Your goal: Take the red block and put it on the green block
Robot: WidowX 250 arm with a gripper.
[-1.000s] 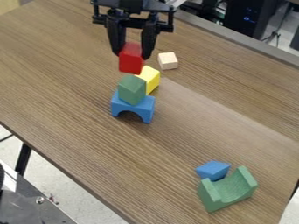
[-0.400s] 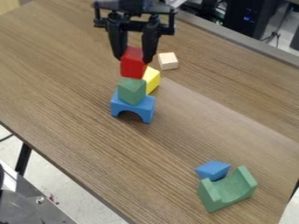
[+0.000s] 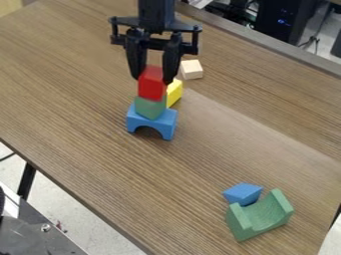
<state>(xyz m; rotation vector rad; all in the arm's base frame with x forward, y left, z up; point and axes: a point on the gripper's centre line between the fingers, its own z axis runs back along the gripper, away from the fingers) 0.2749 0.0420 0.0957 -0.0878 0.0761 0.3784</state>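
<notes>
My gripper (image 3: 152, 78) hangs in the upper part of the camera view, shut on the red block (image 3: 152, 85) with one finger on each side. The red block is upright and directly over the green block (image 3: 150, 107), covering its top from this angle; whether the two touch I cannot tell. Under the green block stands a blue arch block (image 3: 152, 124), which bears it.
A yellow block (image 3: 174, 92) stands just behind the stack, and a pale wooden cube (image 3: 192, 69) lies farther back. Toward the lower right are a blue block (image 3: 243, 193) and a curved green block (image 3: 260, 215). The wooden table's (image 3: 86, 124) near edge runs diagonally at lower left.
The gripper has come down with the red block still held, bringing it from above and behind the green block to where it overlaps that block's upper part. The other blocks have stayed put.
</notes>
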